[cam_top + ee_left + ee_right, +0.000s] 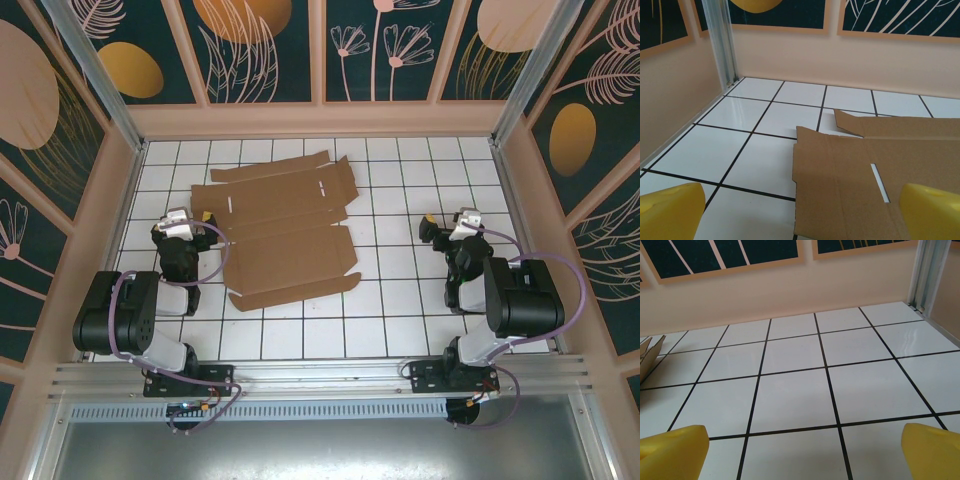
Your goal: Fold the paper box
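Two arms sit at the near edge of the white tiled table (pixel 400 300). Left gripper (pixel 203 218): yellow fingertips (pixel 670 212) spread wide, nothing between them, just beside the left edge of the paper box (pixel 285 235). Right gripper (pixel 430 230): equally wide, empty, over bare tiles, well apart from the box. Box lies flat and unfolded, left of centre, flaps splayed, slots showing. Beyond it, the leaf-patterned back wall (pixel 270 50).
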Controlling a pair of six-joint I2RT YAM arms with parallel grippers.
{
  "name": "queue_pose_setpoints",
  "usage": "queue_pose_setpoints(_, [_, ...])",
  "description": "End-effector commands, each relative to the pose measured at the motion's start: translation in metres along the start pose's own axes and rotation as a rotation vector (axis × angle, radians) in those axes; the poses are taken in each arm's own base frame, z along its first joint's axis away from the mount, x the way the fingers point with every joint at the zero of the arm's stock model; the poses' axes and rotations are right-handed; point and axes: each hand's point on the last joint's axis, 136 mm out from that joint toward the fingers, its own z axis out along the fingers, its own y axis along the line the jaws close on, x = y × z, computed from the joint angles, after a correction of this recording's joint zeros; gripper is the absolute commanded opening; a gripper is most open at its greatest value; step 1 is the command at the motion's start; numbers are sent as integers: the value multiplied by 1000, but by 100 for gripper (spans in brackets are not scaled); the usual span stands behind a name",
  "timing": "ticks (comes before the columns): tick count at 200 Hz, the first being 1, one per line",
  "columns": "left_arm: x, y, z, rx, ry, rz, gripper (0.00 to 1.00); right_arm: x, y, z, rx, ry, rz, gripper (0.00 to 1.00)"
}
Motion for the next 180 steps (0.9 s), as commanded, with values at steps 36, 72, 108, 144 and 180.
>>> queue_pose_setpoints(36, [-11,-1,-1,2,-44,-14,99,-10,2,3,0,-32,-4,99])
queue_pose_setpoints(72, [-12,-1,-2,3,-49,-15,99,-11,2,3,-2,-33,-1,99])
queue_pose_setpoints(108, [-26,-26,-1,101,-16,60,99,-17,7,5,-26,-33,-11,99])
queue_pose_setpoints(144, [-94,-74,-17,160,-139,118,99,-69,55,2,-79,-74,-103,99])
queue_pose_setpoints(180, [-170,-131,-25,228,-83,-37,99,-129,155,-15,-287,-117,-81,99])
